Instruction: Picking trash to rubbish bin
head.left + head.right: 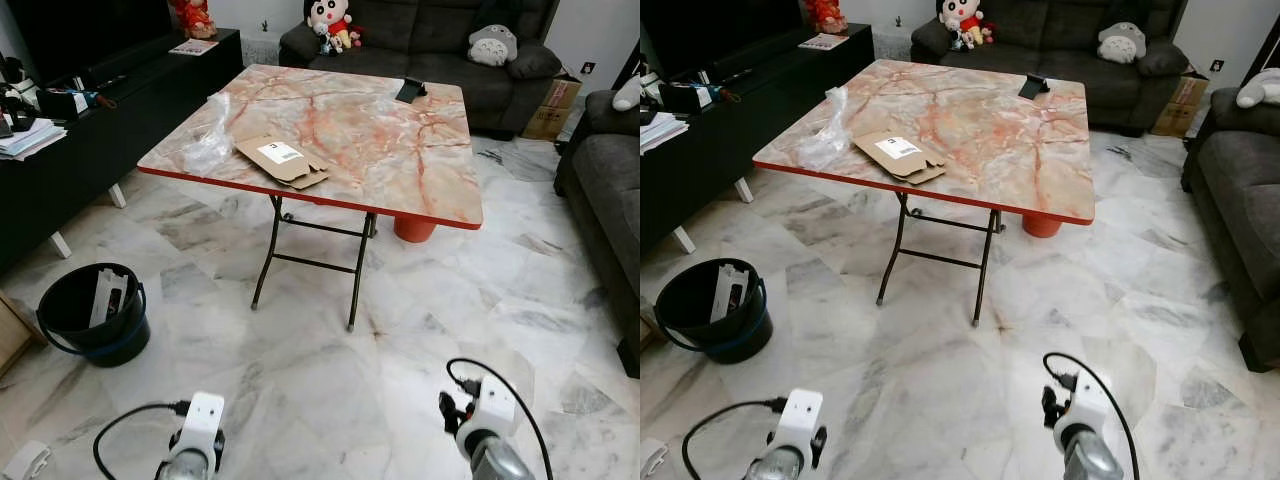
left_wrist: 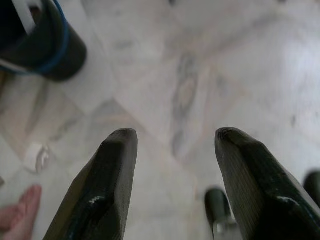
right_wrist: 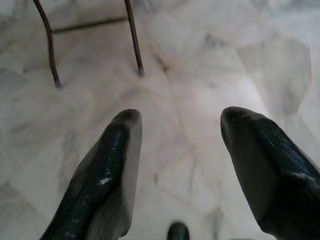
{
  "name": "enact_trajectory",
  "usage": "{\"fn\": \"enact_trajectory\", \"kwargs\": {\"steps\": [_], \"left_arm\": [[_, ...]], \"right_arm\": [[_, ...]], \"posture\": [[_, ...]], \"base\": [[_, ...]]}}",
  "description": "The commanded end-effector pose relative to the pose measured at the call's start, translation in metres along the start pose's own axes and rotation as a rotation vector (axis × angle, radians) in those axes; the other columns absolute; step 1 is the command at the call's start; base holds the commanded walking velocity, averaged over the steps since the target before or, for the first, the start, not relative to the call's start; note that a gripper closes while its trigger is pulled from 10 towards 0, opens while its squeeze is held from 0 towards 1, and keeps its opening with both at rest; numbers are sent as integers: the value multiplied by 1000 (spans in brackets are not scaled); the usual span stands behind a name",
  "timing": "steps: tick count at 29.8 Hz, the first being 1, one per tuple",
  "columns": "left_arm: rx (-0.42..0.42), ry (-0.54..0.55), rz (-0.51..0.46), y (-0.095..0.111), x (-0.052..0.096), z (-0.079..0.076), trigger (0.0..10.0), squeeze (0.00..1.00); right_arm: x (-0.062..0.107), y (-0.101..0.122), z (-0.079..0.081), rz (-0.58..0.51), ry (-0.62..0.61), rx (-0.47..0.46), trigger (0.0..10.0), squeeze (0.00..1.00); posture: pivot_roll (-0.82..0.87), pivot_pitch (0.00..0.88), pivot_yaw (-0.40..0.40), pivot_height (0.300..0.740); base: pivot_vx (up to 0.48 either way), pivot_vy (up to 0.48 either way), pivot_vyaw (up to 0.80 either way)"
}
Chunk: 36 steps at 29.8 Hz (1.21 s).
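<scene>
**Two empty grippers held low over marble floor**

Both grippers are held spread wide with nothing between the fingers: the left gripper [image 2: 172,145] and the right gripper [image 3: 180,130] are pointed at the pale veined marble floor [image 1: 330,390]. Ahead of them, a flattened brown cardboard box [image 1: 282,160] and a crumpled clear plastic bag [image 1: 212,135] are seen on the red-edged marble-patterned folding table [image 1: 400,150]. Beyond the left gripper, to its left, a black round rubbish bin [image 1: 95,312] is placed. Grey sofas [image 1: 430,40] are ranged behind.
</scene>
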State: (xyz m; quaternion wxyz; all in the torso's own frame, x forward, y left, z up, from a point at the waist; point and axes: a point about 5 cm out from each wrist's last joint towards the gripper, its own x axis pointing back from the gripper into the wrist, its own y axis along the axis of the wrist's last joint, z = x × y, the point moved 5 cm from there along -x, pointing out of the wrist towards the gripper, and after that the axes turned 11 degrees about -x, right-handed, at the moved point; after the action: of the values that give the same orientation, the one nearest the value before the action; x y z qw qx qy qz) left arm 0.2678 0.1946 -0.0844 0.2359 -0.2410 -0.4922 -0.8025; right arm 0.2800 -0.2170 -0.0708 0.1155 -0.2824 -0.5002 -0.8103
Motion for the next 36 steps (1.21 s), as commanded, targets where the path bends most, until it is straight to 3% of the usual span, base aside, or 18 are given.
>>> {"fn": "enact_trajectory", "kwargs": {"steps": [1, 3, 6, 9, 10, 13, 14, 15, 17, 20, 25, 28, 36], "left_arm": [[19, 42, -44, 12, -3, 10, 10000, 0], [20, 43, -46, 13, -3, 10, 10000, 0], [37, 107, -182, 51, -7, 26, 10000, 0], [39, 127, -225, 63, -7, 30, 10000, 0], [33, 159, -310, 86, -6, 37, 10000, 0], [-11, 207, -469, 128, 0, 46, 10000, 0], [-11, 207, -469, 128, 0, 46, 10000, 0], [-10, 237, -549, 149, 5, 52, 10000, 0], [18, 284, -630, 171, 11, 64, 10000, 0], [31, 325, -711, 193, 19, 75, 10000, 0], [29, 343, -785, 213, 27, 80, 10000, 0], [10, 352, -876, 236, 38, 82, 10000, 0], [-7, 311, -860, 236, 35, 71, 10000, 0]], "right_arm": [[-4, 19, 6, -60, 26, 7, 10000, 0], [-4, 19, 6, -62, 27, 7, 10000, 0], [-10, 57, 32, -182, 118, 22, 10000, 0], [-11, 66, 40, -214, 146, 32, 10000, 0], [-12, 81, 55, -267, 193, 45, 10000, 0], [-11, 106, 74, -353, 248, 53, 10000, 0], [-11, 106, 74, -353, 248, 53, 10000, 0], [-9, 119, 84, -404, 277, 54, 10000, 0], [-6, 137, 97, -472, 315, 45, 10000, 0], [0, 156, 110, -545, 352, 39, 10000, 0], [5, 168, 125, -595, 399, 37, 10000, 0], [10, 176, 141, -635, 449, 27, 10000, 0], [10, 168, 152, -615, 473, 28, 10000, 0]], "posture": [[200, 0, -73, 740], [200, 0, -73, 740], [202, 0, -77, 740], [202, 0, -77, 740], [202, 0, -77, 740], [199, 0, -77, 740], [199, 0, -77, 740], [199, 0, -77, 740], [199, 0, -77, 740], [198, 0, -77, 740], [198, 0, -77, 740], [201, 0, -75, 740], [203, 0, -70, 740]], "base": [[0, 0, 0], [0, 0, 0], [0, 0, 0], [0, 0, 0], [0, 0, 0], [0, 0, 0], [0, 0, 0], [0, 0, 0], [0, 0, 0], [0, 0, 0], [0, 0, 0], [0, 0, 0], [139, 0, 0]]}}
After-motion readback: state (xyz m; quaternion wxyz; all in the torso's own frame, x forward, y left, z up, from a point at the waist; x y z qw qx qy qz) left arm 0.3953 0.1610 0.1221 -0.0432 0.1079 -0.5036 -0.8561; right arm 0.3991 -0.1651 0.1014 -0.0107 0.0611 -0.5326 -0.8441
